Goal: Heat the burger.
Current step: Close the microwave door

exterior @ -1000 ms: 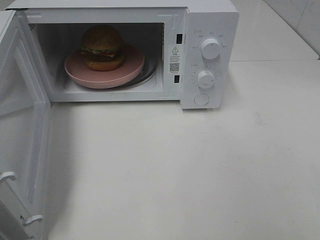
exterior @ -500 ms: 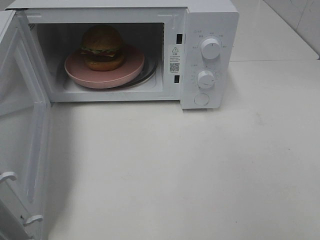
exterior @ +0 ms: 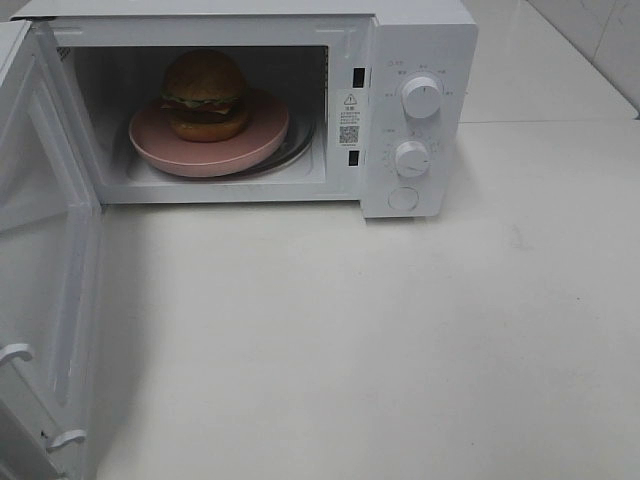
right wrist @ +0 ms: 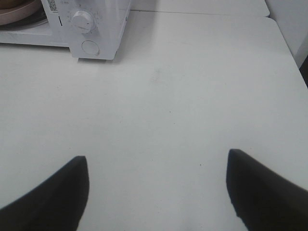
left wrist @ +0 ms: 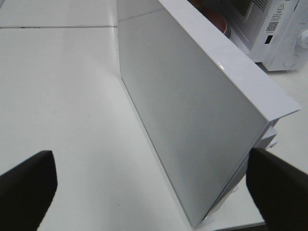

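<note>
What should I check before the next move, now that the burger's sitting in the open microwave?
1. The burger is inside the microwave, on the pink plate: ok.
2. Plate fully inside the cavity, behind the front sill: ok.
3. Door shut: not ok, it stands wide open.
4. Left gripper ready at the door: ok, open and empty, facing the door's outer face.
5. Right gripper out of the way: ok, open and empty over the bare table, off to the control-panel side.
6. Knobs set for heating: cannot tell, the markings are too small to read.
</note>
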